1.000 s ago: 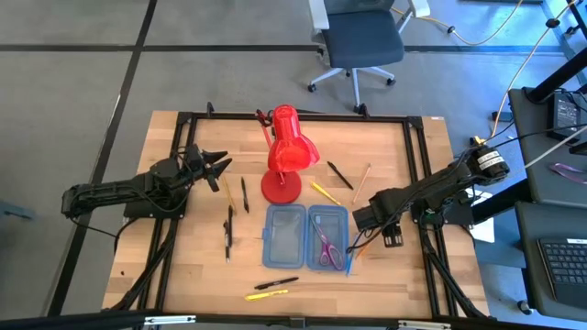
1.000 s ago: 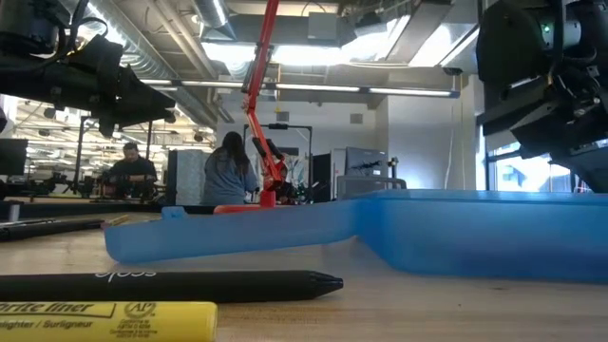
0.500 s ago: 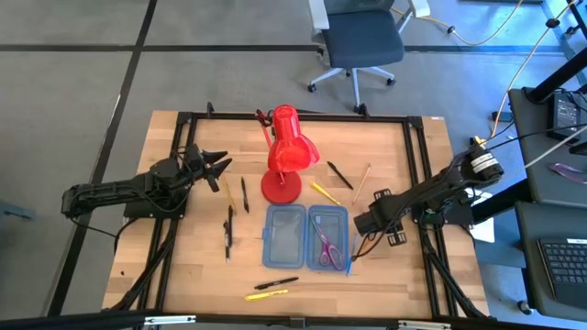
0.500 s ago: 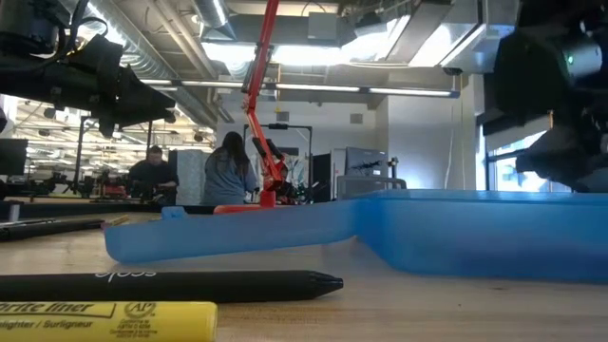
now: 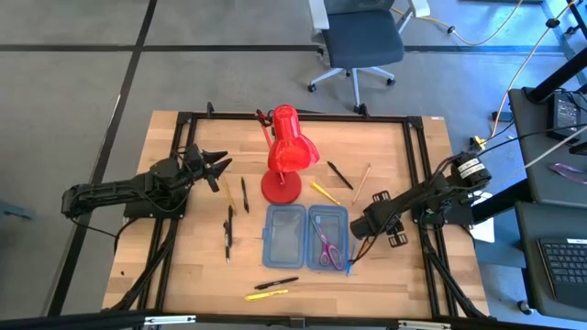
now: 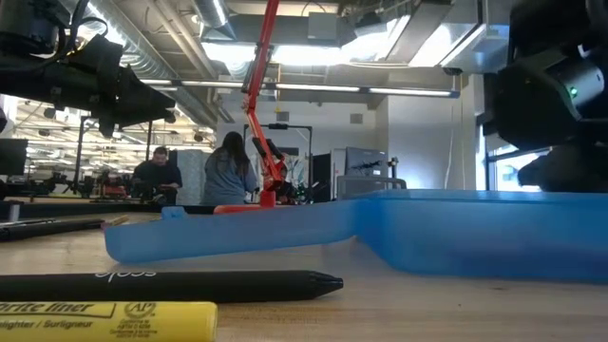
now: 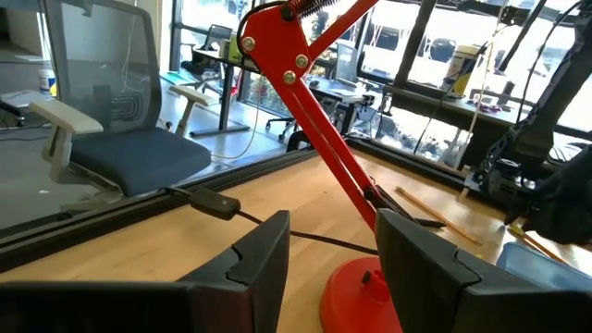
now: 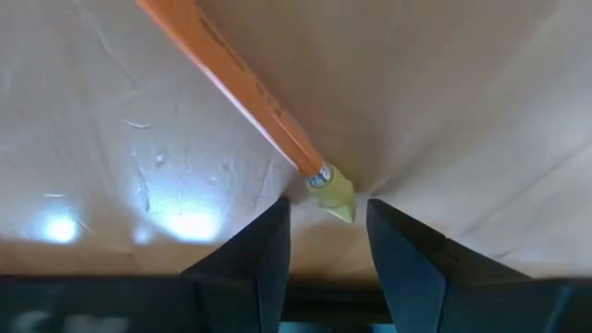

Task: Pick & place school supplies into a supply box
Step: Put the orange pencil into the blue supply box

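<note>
Most of the supplies are not yet packed, as we judge it: only the small purple-handled scissors (image 5: 326,249) lie inside the flat translucent blue plastic supply box (image 5: 306,236), in its right half. Going left to right in the high view, the left gripper (image 5: 215,165) waits over the table's left side, well apart from the box, its fingers partly open on nothing. Next come two dark pens (image 5: 227,232) left of the box, a black pen (image 5: 276,283) and a yellow highlighter (image 5: 266,295) nearer the front edge, and the big red desk lamp (image 5: 286,158) behind the box. Right of the lamp lie a yellow pencil (image 5: 325,192), a black pen (image 5: 339,175) and a wooden pencil (image 5: 361,182). The right gripper (image 5: 359,229) sits low just beside the box's right edge. Only the right wrist view shows us its target: an orange pencil (image 8: 236,90) with a yellowish eraser end (image 8: 334,193) lying on the wood, the narrowly parted fingers (image 8: 248,264) either side of that end, not closed on it. The low view alone shows the highlighter's printing (image 6: 90,318) and people in the room behind.
</note>
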Robot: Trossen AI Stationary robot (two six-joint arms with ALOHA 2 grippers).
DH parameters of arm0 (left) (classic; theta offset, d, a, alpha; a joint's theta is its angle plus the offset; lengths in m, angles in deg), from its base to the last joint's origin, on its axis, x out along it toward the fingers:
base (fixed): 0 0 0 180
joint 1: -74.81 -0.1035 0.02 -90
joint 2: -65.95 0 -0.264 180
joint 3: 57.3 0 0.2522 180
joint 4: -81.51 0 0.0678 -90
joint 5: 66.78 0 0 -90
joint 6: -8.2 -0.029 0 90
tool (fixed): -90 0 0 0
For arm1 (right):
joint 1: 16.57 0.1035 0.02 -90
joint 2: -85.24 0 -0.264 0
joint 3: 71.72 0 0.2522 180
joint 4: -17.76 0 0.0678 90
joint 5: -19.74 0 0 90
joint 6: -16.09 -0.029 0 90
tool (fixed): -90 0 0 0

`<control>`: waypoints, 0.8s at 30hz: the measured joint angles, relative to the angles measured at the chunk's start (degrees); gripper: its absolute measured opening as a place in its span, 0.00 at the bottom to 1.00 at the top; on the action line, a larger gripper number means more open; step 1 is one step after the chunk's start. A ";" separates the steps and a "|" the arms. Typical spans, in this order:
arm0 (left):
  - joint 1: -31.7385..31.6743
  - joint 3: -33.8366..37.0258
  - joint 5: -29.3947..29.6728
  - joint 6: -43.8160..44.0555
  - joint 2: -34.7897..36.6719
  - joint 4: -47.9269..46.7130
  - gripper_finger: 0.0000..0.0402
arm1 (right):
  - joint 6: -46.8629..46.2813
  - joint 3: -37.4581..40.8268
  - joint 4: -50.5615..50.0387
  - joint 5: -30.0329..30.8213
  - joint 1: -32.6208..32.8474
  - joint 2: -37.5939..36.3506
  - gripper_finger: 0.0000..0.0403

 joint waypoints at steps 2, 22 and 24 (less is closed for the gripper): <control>0.01 -0.01 -0.01 0.00 0.00 -0.01 0.39 | 1.41 -0.21 0.54 1.56 0.85 -0.43 0.37; 0.00 -0.01 0.00 0.00 0.00 0.00 0.39 | 7.30 -0.48 2.03 0.72 3.64 -0.72 0.12; 0.01 0.00 -0.01 0.00 0.00 -0.01 0.39 | 7.26 -0.50 2.00 0.27 3.63 -0.76 0.10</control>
